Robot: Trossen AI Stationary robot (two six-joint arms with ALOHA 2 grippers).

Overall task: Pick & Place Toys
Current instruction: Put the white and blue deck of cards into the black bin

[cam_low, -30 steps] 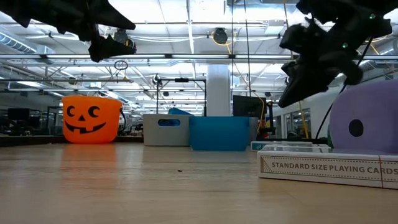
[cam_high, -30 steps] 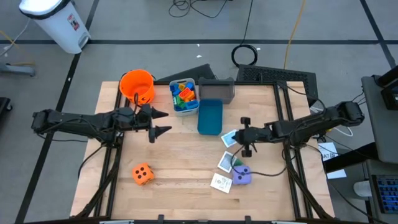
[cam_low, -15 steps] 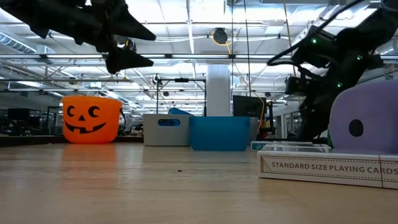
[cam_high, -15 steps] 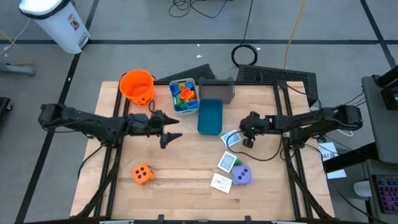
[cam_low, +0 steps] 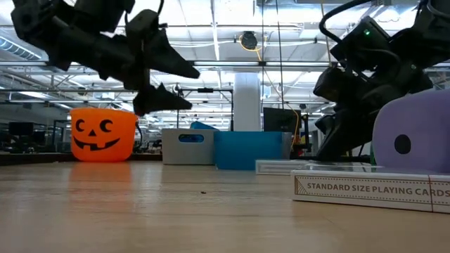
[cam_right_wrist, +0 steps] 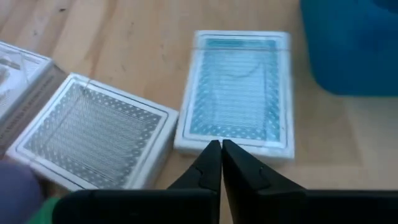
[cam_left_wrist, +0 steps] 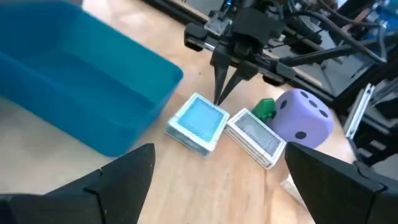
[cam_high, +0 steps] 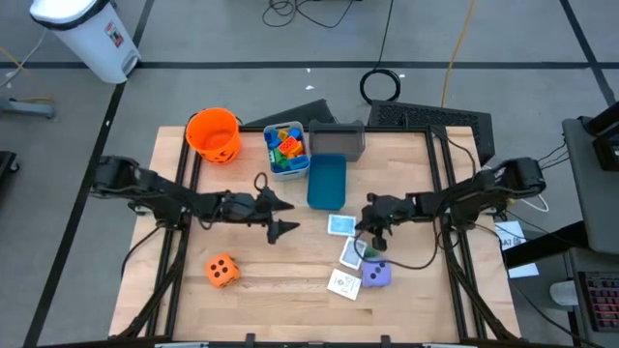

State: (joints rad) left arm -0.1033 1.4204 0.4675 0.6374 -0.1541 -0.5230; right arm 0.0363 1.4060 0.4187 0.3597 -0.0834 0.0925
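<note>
right gripper (cam_high: 362, 228) tips just beside card deck (cam_high: 340, 225), bin (cam_high: 326, 182) beyond | second deck (cam_high: 352, 251) and die (cam_high: 376, 273) just in front of it, third deck (cam_high: 343, 283) further to the front | left gripper (cam_high: 290, 216) mid-table; dotted die (cam_high: 221, 270) in front of it, bucket (cam_high: 213, 134) far side, blocks bin (cam_high: 287, 150) beside.

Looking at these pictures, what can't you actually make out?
- Inside of the orange bucket: high view, too small to tell.
- Green toy: left wrist view, mostly hidden behind a card deck.
- Purple die: low view, cut off by the picture's edge.
- Right hand touching the blue deck? Unclear.
</note>
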